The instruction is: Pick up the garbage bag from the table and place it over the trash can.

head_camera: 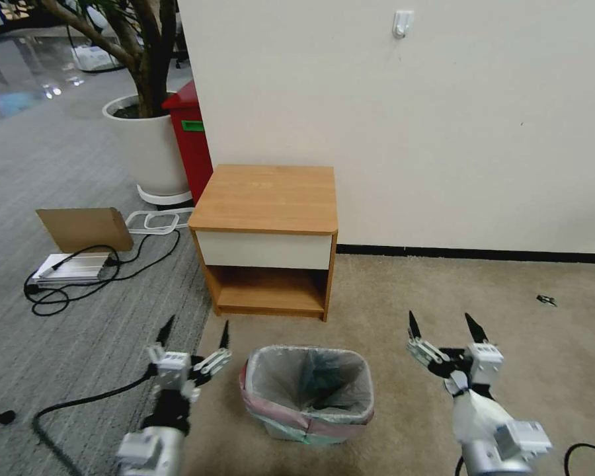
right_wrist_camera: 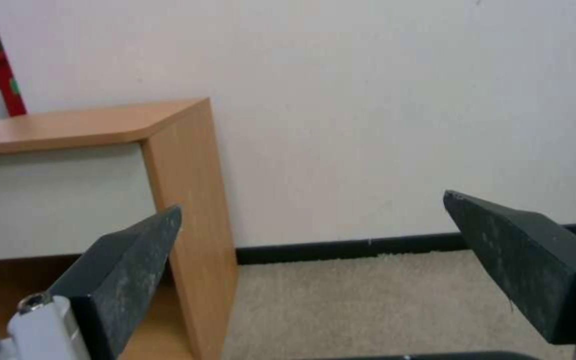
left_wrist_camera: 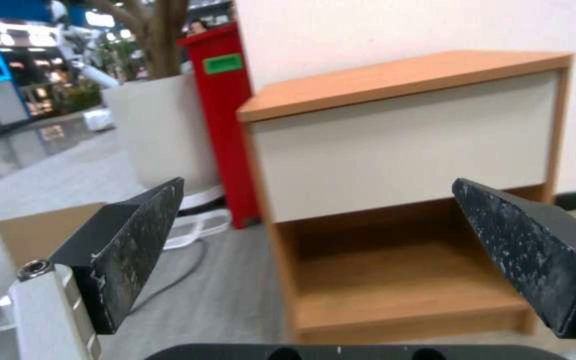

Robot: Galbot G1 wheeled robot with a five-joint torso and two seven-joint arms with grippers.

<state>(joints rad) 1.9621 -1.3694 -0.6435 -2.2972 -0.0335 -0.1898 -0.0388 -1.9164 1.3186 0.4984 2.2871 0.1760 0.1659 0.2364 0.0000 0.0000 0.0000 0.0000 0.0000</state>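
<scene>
1. Garbage bag [head_camera: 309,383] already fitted into the trash can [head_camera: 291,431]: grey film lining the inside, pink-red band folded over the rim. Bin walls mostly hidden by the overhang; only a pale strip exposed at the bottom front.
2. Dark shape inside the bag, too unclear to identify.
3. Trash can on the beige carpet [head_camera: 443,291], directly in front of the table [head_camera: 268,198] and between both grippers.
4. Tabletop bare, orange-brown; white drawer front [left_wrist_camera: 401,150] below it, open shelf [left_wrist_camera: 395,285] beneath.
5. Left gripper [head_camera: 195,337] beside the bin on its left, above the floor, fingers [left_wrist_camera: 128,240] spread wide, grasping nothing.
6. Right gripper [head_camera: 443,329] beside the bin on its right, fingers [right_wrist_camera: 128,270] likewise spread, grasping nothing.
7. Both arms cut off at the lower frame edge of the head view.
8. White wall [head_camera: 443,119] with black skirting behind the table; wall hook [head_camera: 402,23] near the top.
9. Left of the table: red bin [head_camera: 192,142], white planter [head_camera: 149,149] with tree trunk, cardboard piece [head_camera: 84,228], cables on grey carpet [head_camera: 46,344].
</scene>
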